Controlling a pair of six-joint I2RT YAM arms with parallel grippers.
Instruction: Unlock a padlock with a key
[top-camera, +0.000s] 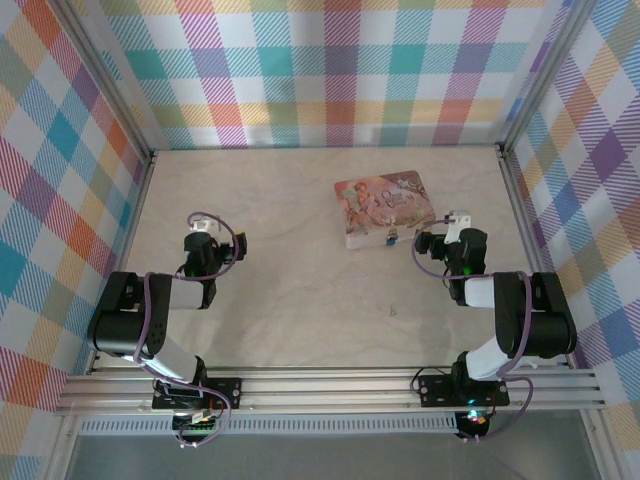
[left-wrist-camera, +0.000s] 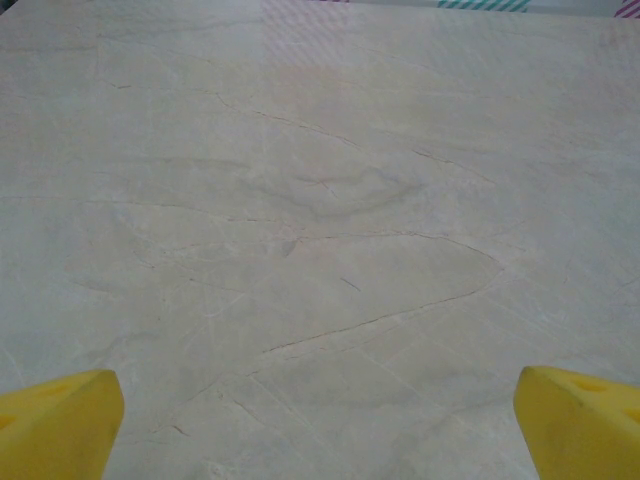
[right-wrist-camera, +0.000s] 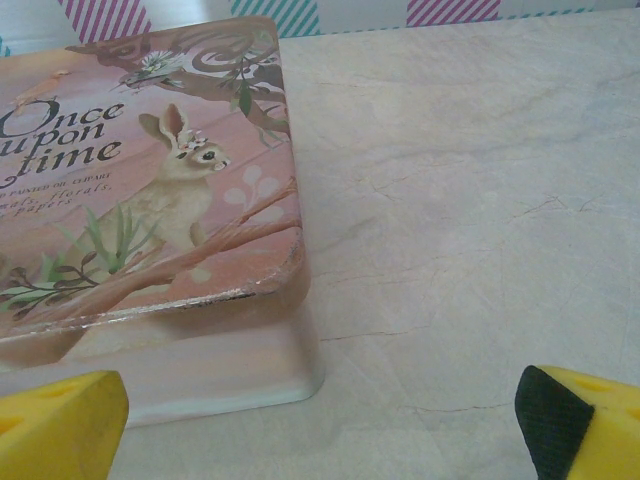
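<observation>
The tiny blue-and-silver metal padlock (top-camera: 392, 237) sits at the near edge of the pink rectangular picture box (top-camera: 385, 205). The right jaws are wide apart just right of the box. The left jaws, wide apart too, are well left of it.

table (top-camera: 290, 200) | pale marbled top | pink box (top-camera: 385, 208) lying flat, right of centre

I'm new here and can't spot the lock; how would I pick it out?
Look at the right half of the pale table for the pink illustrated rectangular box. At the box's near edge, toward the arms, sits the tiny blue-and-silver metal padlock. It is far smaller than the box and the only blue speck there.
</observation>
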